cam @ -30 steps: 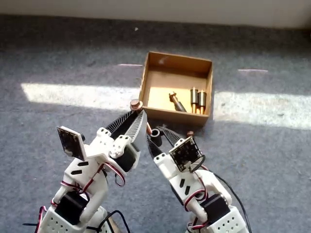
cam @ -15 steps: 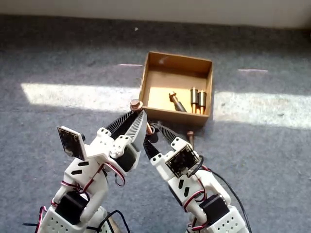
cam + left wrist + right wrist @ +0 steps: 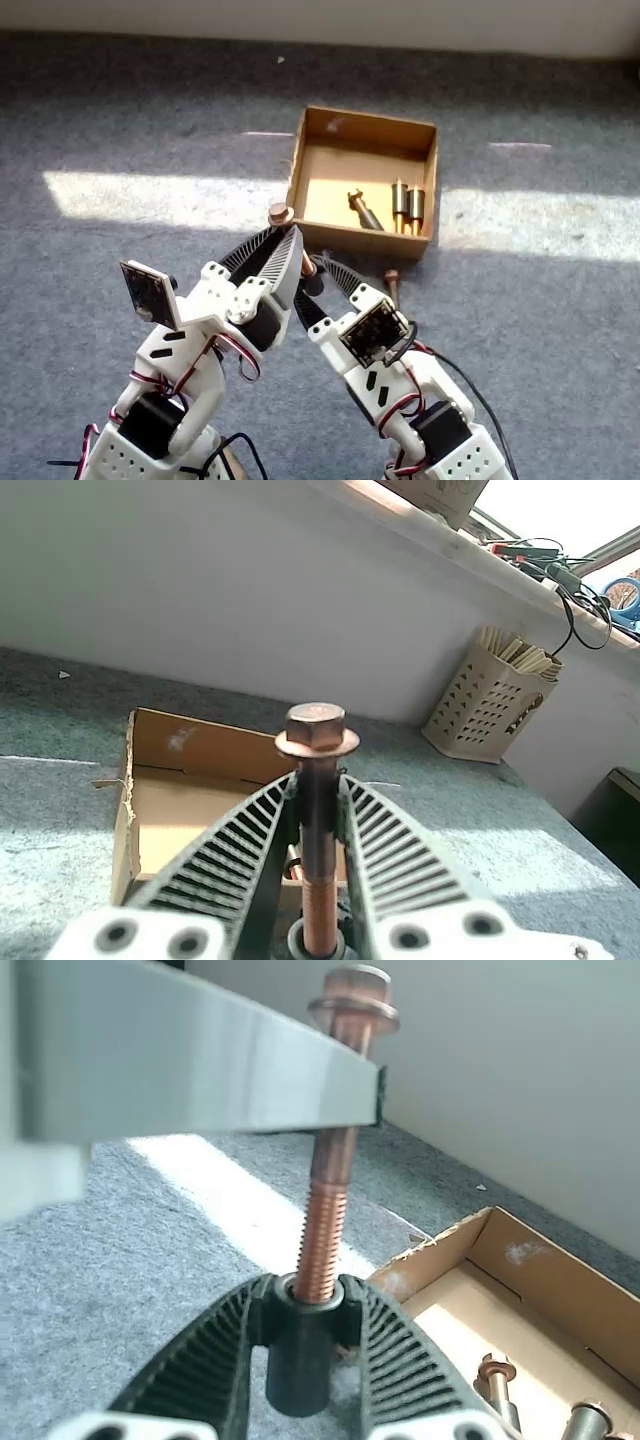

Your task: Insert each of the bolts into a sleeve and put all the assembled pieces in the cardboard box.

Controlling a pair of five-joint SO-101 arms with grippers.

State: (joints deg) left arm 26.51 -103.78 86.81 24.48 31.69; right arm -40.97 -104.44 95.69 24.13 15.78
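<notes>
From above, the right gripper (image 3: 318, 282), closed on the black sleeve (image 3: 316, 287), has come under the left gripper (image 3: 284, 240), which clamps the bolt (image 3: 279, 214); 1 second ago the right one was slightly lower. 3 assembled pieces (image 3: 399, 200) lie in the cardboard box (image 3: 298, 175), just beyond both grippers.

In the left wrist view, the bolt (image 3: 317, 810) stands between the jaws, its head above them.

In the right wrist view, the thread tip sits in the mouth of the sleeve (image 3: 300, 1360), so I judge the insertion is beginning.

A carpeted indoor room, home or office: short grey pile carpet (image 3: 120, 120), plain white wall (image 3: 200, 590), beige perforated plastic basket of wooden sticks (image 3: 482, 702), tangled dark cables (image 3: 530, 553) on a bright ledge (image 3: 400, 507).
</notes>
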